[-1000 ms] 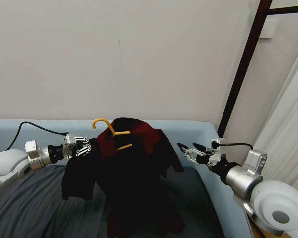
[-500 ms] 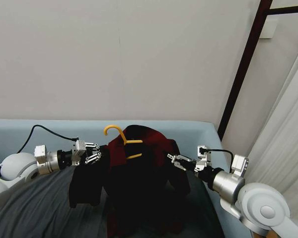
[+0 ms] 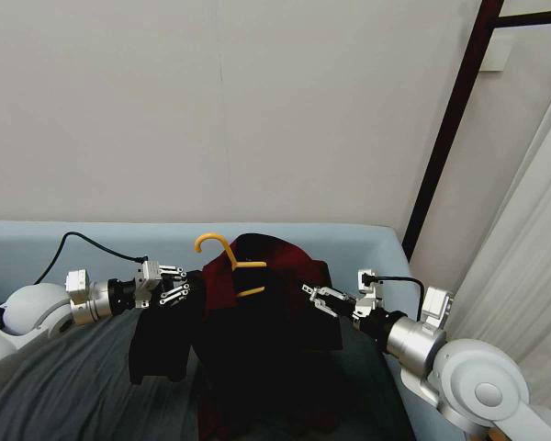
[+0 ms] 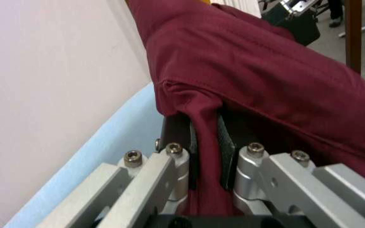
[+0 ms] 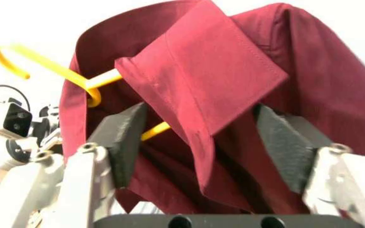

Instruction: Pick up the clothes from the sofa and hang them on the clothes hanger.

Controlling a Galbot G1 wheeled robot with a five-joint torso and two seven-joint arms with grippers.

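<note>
Burgundy shirt [image 3: 257,312] hangs draped over a yellow hanger [image 3: 228,255], lifted clear of the grey-covered seat and in front of the backrest of the pale blue sofa [image 3: 37,241], toward its right end. The left gripper [image 3: 179,289] comes in from the sofa's left side and is clamped on a fold of fabric at the shirt's shoulder; in the left wrist view the cloth is pinched tight between the two pads [image 4: 189,142]. The right gripper [image 3: 317,299] reaches in from the sofa's right end with its fingers spread apart, and its wrist view shows the collar [image 5: 201,80] and placket hanging between the black pads [image 5: 125,137], not yet squeezed.

To do this grab well, the right gripper should probably close on the shoulder seam, where cloth lies over the hanger arm. The loose collar flap would likely pull away under load. Both grippers want to sit level, or the shirt may slide off one end of the hanger. The hook should be kept free of fabric for the dark upright pole [image 3: 450,129] beyond the sofa's right end, which looks like part of a rack.
</note>
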